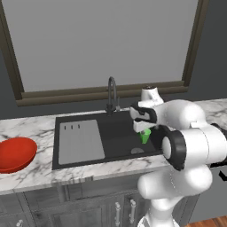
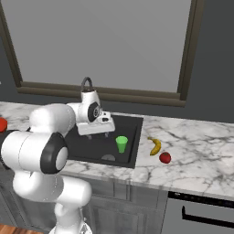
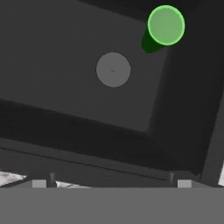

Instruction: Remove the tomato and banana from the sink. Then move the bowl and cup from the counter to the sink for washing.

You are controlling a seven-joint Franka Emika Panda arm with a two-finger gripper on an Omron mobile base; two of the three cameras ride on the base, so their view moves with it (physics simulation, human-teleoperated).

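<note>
Our arm point(image 2: 41, 151) fills the foreground, bent over the counter point(image 2: 192, 160) with the gripper point(image 3: 111, 183) above the sink point(image 1: 115, 133), jaws spread wide and holding nothing. Below them we see the drain point(image 3: 113, 69) and the cup point(image 3: 166, 25) standing upright on the basin floor near a corner. From the right base view, the cup point(image 2: 121, 144) sits at the sink's right end, just beside the drain. On the counter right of the sink we see the banana point(image 2: 156, 146) and, near it, the tomato point(image 2: 165, 157), apart from each other. Left of the sink, the bowl point(image 1: 15, 153) rests on the counter. We see the faucet point(image 1: 111, 95) behind the basin.
</note>
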